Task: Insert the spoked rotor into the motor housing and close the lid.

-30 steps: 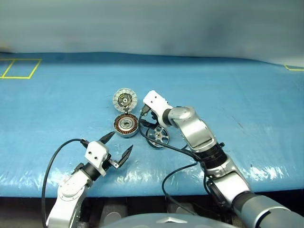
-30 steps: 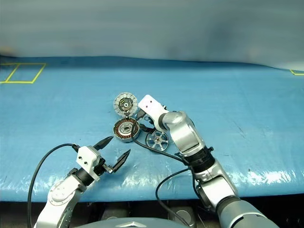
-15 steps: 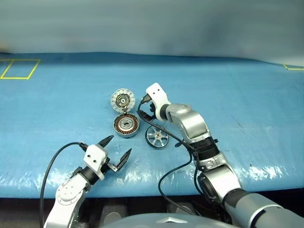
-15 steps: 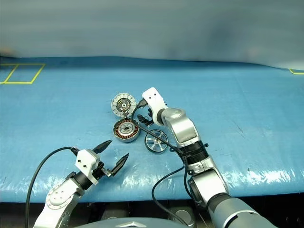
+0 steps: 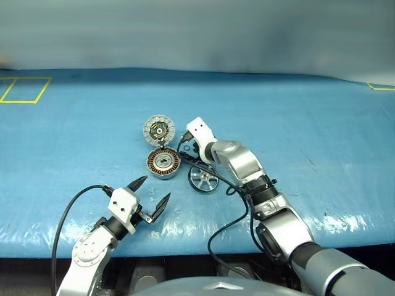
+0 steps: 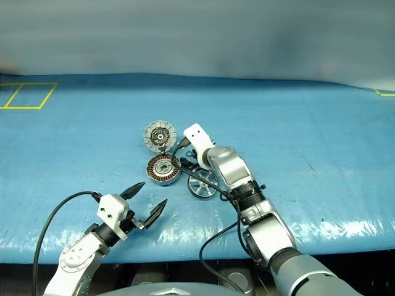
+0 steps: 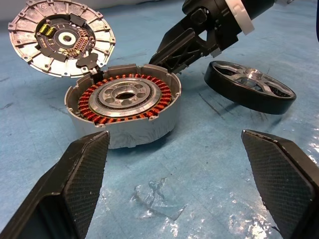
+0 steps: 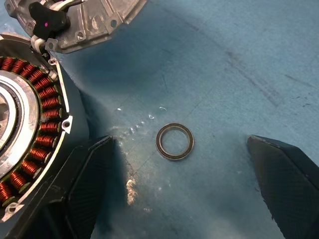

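On the blue table [image 5: 308,123] the motor housing [image 5: 163,164] sits with its copper windings bare, and I will place everything else from it. The lid [image 5: 159,129] stands swung back on its hinge at the far edge of the housing, ribbed inside showing. The spoked rotor [image 5: 204,179] lies flat just beside the housing, on the robot's right, not yet in. A small dark ring [image 8: 174,141] lies on the table close by the housing wall.

The step in hand looks like fetching the small dark ring: the right gripper [image 5: 192,155] would do well to straddle it and lift it level.

That right arm reaches in between housing and rotor, tilted downward, jaws spread wide and empty. The left gripper [image 5: 152,195] hangs nearer the robot than the housing, level, likewise wide and empty.
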Available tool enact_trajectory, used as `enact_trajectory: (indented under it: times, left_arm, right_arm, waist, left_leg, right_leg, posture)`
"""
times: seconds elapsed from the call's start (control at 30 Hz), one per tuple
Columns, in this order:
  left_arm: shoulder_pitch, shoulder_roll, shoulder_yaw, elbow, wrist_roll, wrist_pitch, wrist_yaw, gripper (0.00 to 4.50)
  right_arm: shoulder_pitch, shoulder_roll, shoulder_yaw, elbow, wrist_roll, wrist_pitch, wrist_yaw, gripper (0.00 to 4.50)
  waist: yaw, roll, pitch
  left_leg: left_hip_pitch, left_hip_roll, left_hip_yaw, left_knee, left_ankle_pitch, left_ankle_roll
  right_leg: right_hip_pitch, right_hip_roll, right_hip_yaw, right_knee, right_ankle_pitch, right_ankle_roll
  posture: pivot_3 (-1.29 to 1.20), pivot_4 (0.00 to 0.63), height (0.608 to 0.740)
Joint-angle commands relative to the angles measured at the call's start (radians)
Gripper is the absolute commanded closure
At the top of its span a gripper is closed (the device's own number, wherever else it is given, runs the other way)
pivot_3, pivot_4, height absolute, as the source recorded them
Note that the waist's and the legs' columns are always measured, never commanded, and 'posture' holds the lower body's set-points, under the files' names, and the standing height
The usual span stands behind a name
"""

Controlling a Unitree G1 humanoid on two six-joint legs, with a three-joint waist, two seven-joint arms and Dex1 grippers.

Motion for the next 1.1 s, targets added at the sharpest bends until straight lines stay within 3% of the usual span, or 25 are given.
enact_trajectory:
  times: [0.03,0.17,0.47,1.1]
  left_arm:
    - [0.006,-0.004,-0.004,-0.040,-0.007,-0.013,0.002,0.00]
    - [0.005,-0.007,-0.007,-0.037,0.002,-0.015,0.008,0.00]
    - [0.000,-0.008,-0.009,-0.029,0.007,-0.015,0.009,0.00]
    - [-0.018,-0.012,-0.014,-0.003,0.013,-0.025,0.003,0.00]
  right_arm:
    - [-0.033,0.014,0.000,0.046,-0.011,-0.041,-0.026,0.01]
    - [-0.042,0.012,0.018,0.102,-0.032,-0.024,-0.049,0.88]
    - [-0.013,-0.018,0.058,0.048,-0.046,0.016,-0.031,3.84]
    - [0.019,-0.172,0.069,-0.545,0.052,0.273,0.099,3.85]
  waist:
    - [-0.001,0.000,0.000]
    - [-0.003,0.000,0.000]
    - [0.000,0.000,-0.001]
    - [0.003,0.001,-0.001]
  left_leg:
    - [0.000,0.000,0.000,0.000,0.000,0.000]
    - [0.001,0.000,0.000,0.000,0.000,0.000]
    - [0.002,0.000,0.000,0.001,0.000,0.001]
    - [0.000,0.000,0.000,-0.002,0.000,0.001]
  right_leg:
    - [0.000,0.000,0.000,0.000,0.000,0.000]
    - [0.000,0.000,0.000,0.000,0.000,0.000]
    - [0.002,0.000,0.000,0.000,0.000,0.000]
    - [-0.001,0.000,0.000,0.000,0.000,-0.001]
  posture:
    - [0.00,0.150,0.740]
    - [0.00,0.150,0.740]
    - [0.00,0.150,0.740]
    - [0.00,0.150,0.740]
